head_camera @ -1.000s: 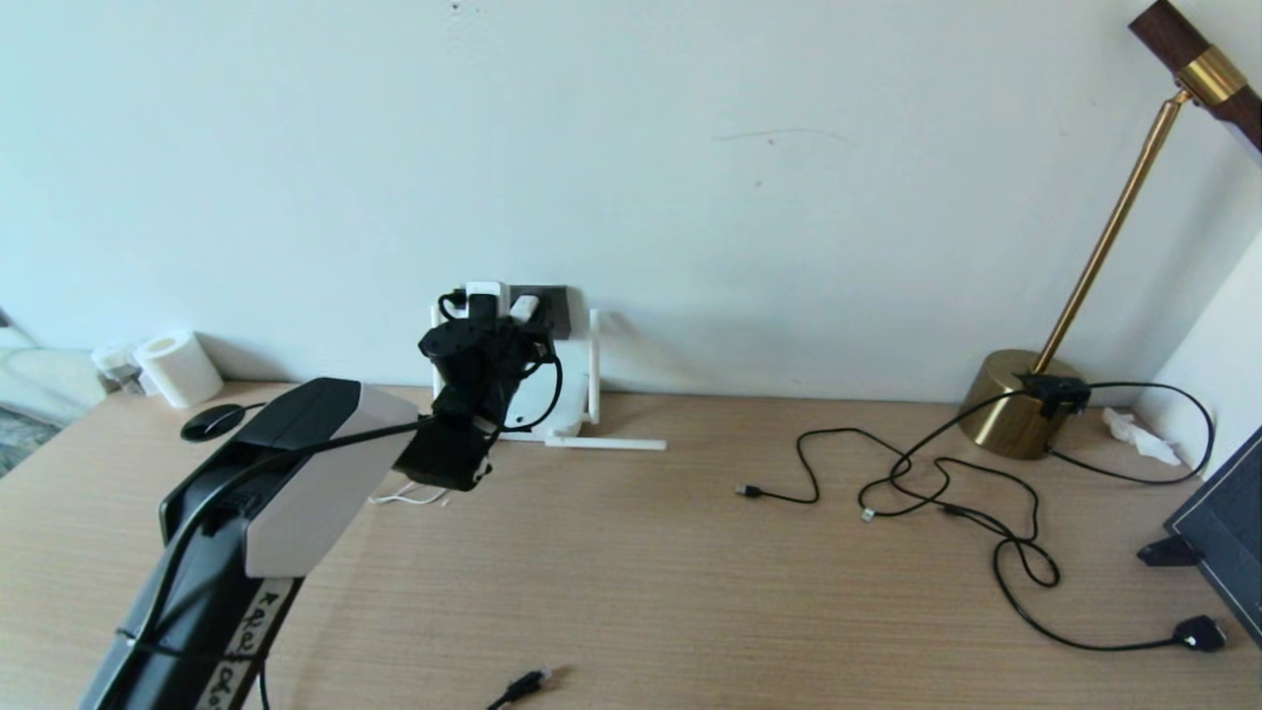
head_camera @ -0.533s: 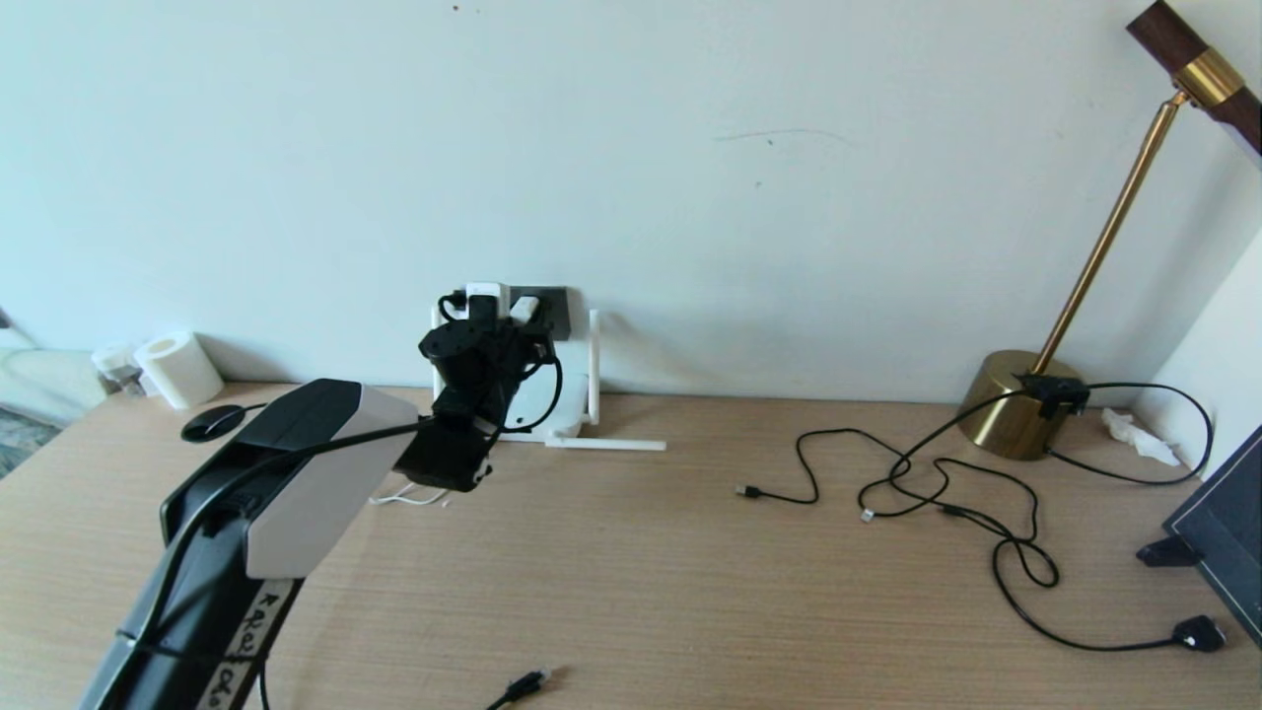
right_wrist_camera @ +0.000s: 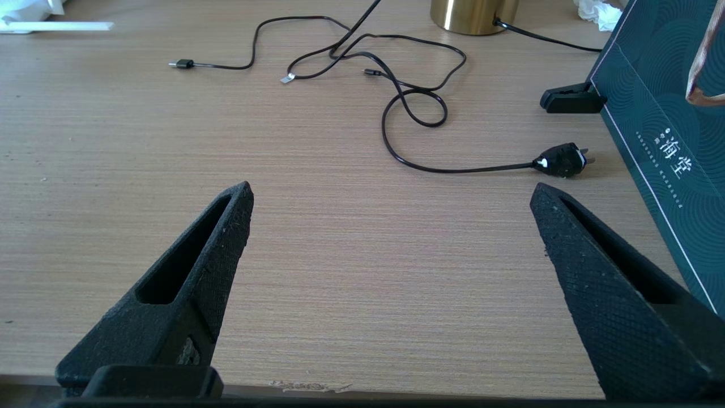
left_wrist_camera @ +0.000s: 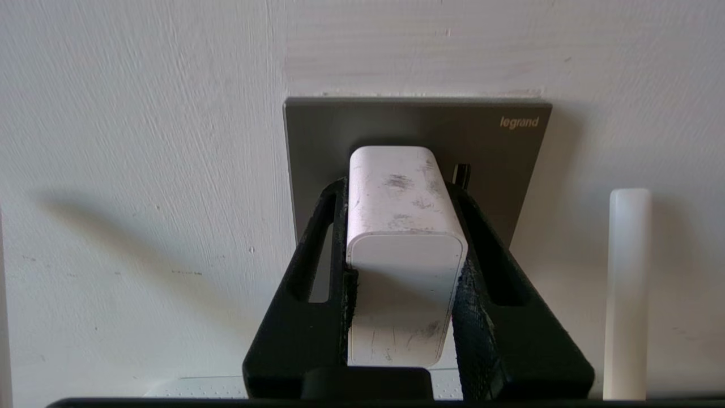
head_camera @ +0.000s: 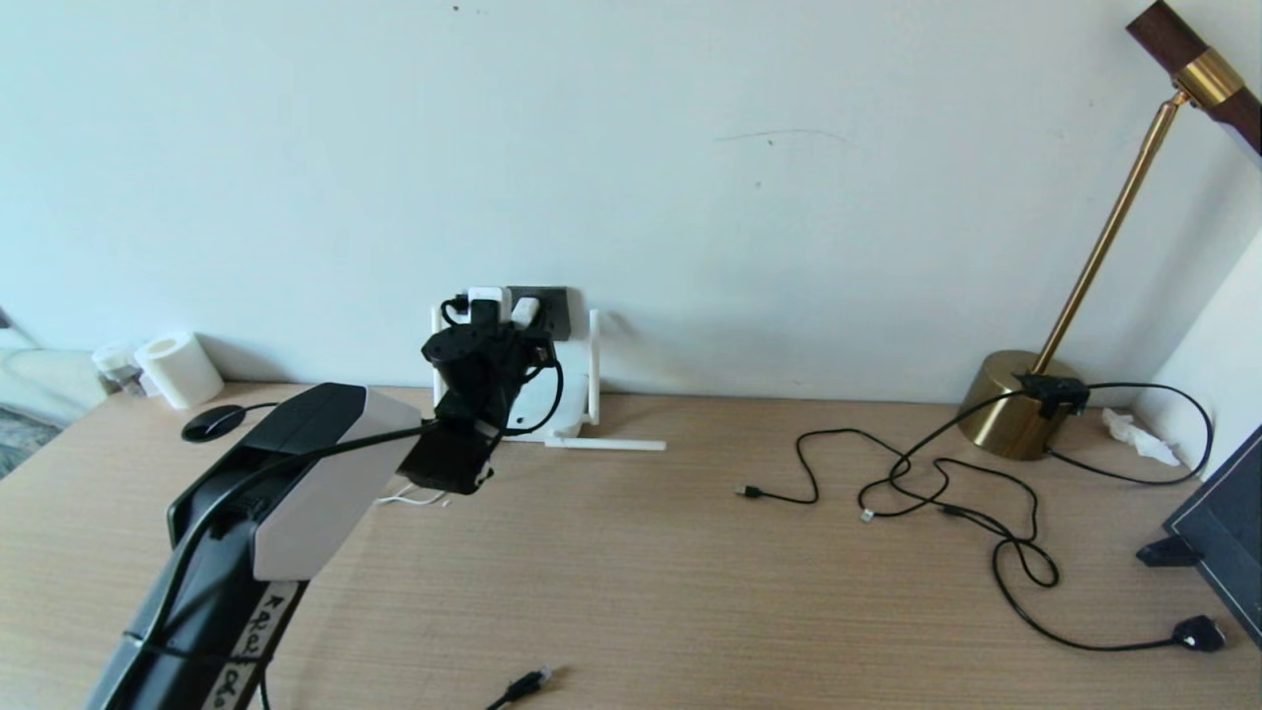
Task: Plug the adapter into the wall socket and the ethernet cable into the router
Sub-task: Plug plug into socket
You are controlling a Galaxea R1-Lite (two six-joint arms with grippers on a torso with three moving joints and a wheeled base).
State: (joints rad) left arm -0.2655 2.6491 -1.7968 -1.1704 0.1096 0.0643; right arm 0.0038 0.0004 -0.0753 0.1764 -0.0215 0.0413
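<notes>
My left gripper [left_wrist_camera: 399,190] is shut on the white adapter [left_wrist_camera: 405,226], one finger on each side. The adapter's far end meets the dark grey wall socket [left_wrist_camera: 419,124]; its pins are hidden. From the head view, the left gripper [head_camera: 493,320] is up at the socket [head_camera: 552,301] on the wall, above the white router [head_camera: 552,399]. One router antenna [head_camera: 594,365] stands upright and another [head_camera: 606,444] lies on the desk. The ethernet cable's plug [head_camera: 527,680] lies at the desk's front edge. My right gripper [right_wrist_camera: 391,192] hangs open over bare desk, holding nothing.
A brass lamp base [head_camera: 1016,414] stands at the back right, with thin black cables [head_camera: 937,483] looping across the desk to a black mains plug [head_camera: 1198,633]. A dark box [head_camera: 1223,532] leans at the right edge. A paper roll [head_camera: 177,370] sits back left.
My left arm has barely moved, with the adapter still in its grip. Nothing else has moved.
</notes>
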